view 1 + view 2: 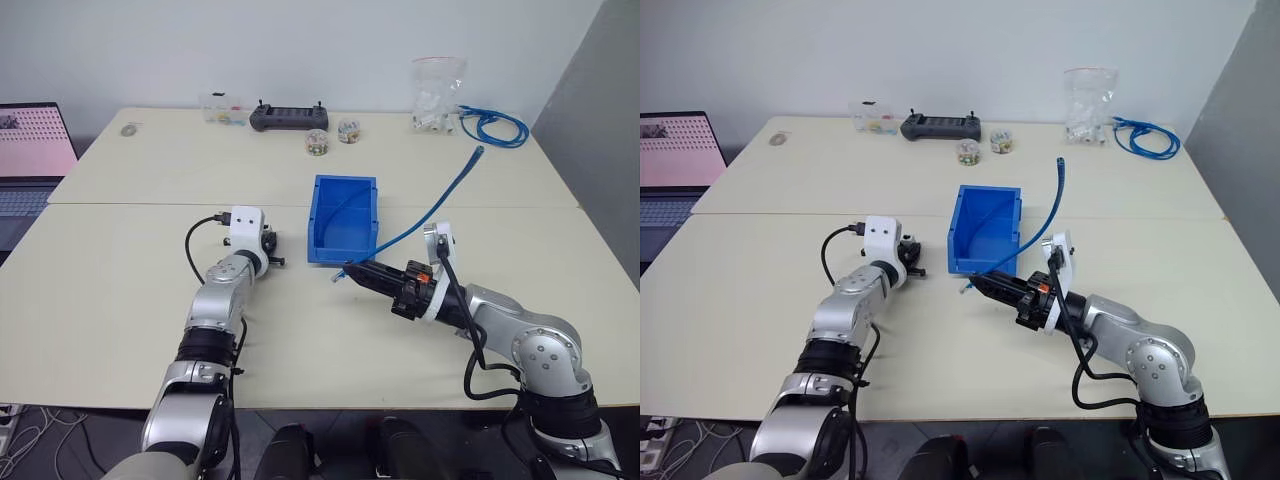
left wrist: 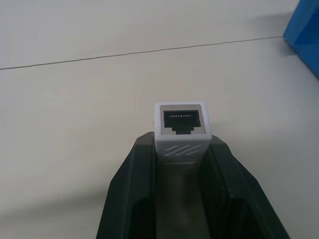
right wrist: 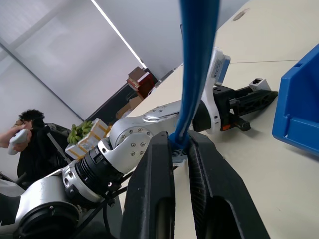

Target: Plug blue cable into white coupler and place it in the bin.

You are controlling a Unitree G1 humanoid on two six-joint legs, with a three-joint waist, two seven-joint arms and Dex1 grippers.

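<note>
You are at mating step; nothing plugged yet.
Left end effector (image 2: 182, 149) clamped on coupler (image 2: 181, 130), socket facing up toward wrist camera, just above counter (image 1: 120, 290), left of bin (image 1: 343, 217).
Right end effector (image 3: 182, 149) closed tight on cable (image 3: 197, 59) near plug; rest of cable arcs up over bin's right side.
Plug and socket apart.
Next: you bring plug in line with socket, clip turned correct way, push straight in. Then carry joined pair to bin.
</note>
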